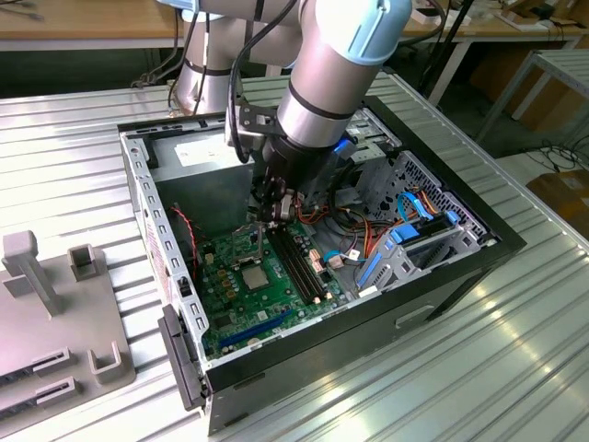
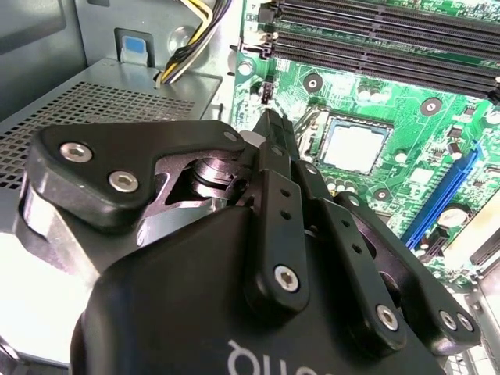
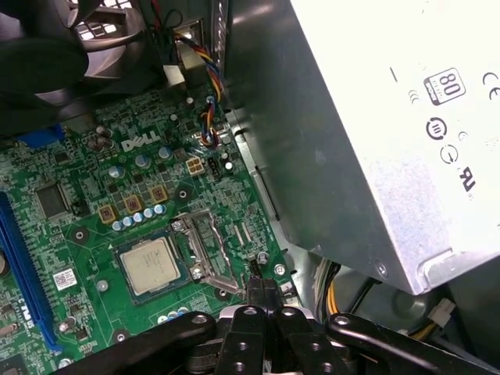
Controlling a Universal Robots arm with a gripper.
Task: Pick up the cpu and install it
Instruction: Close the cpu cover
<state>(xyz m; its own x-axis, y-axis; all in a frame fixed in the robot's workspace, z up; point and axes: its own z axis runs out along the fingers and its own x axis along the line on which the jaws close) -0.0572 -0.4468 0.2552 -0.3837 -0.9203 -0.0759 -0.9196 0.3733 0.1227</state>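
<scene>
The cpu is a small silvery square lying flat in the socket of the green motherboard inside the open computer case. The socket's metal retention frame stands open beside it. My gripper hangs over the board just beside the socket, toward the power supply. Its black fingers are shut together with nothing between them, and they are not touching the cpu.
A grey power-supply box stands close to the gripper. Black memory slots, a blue expansion slot and coloured cables surround the socket. The black case walls ring the work area. Grey fixtures sit on the table.
</scene>
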